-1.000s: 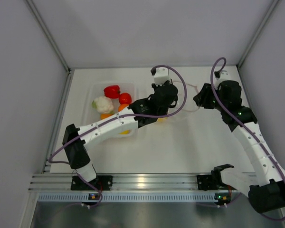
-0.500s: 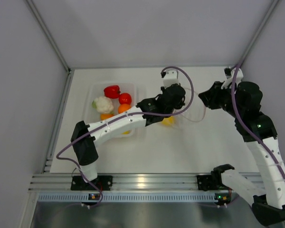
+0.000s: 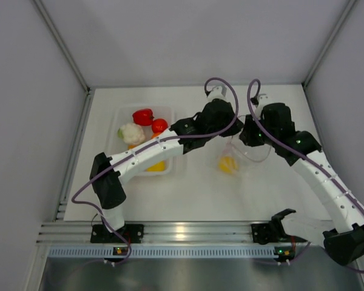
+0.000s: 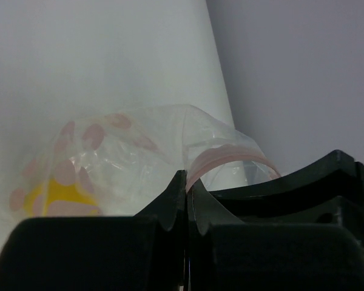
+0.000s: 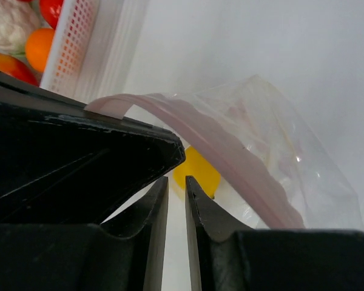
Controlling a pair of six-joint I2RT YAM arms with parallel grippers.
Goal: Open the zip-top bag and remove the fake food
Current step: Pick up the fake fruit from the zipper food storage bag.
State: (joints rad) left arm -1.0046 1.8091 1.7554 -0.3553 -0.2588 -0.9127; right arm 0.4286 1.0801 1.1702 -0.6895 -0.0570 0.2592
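Overhead, both pairs of fingers are hidden beneath their own black wrists, so only the wrist cameras show the grip. The bag hangs between the two arms over the white tabletop, to the right of the tray. Its clear film is hard to trace against the white, and whether its bottom touches the tabletop cannot be told. A lemon sits low inside it.

The left fingers are pressed together on the bag's rim, where the pink zip strip curls out from between the tips. Through the pink-spotted film, the lemon shows only as a blurred yellow patch.

The right fingers are slightly parted. They hold nothing between their tips. The zip strip arches above them from the black body of the left wrist, which fills the left of that view, and it runs out of sight behind one finger. Below the strip the bag's mouth gapes, with the lemon in plain sight.

In that view the tray is cut off at the top-left corner, with a cauliflower, an orange and a tomato showing over its perforated wall. From above, a red pepper lies at the tray's far end, and the left arm covers part of its near side.
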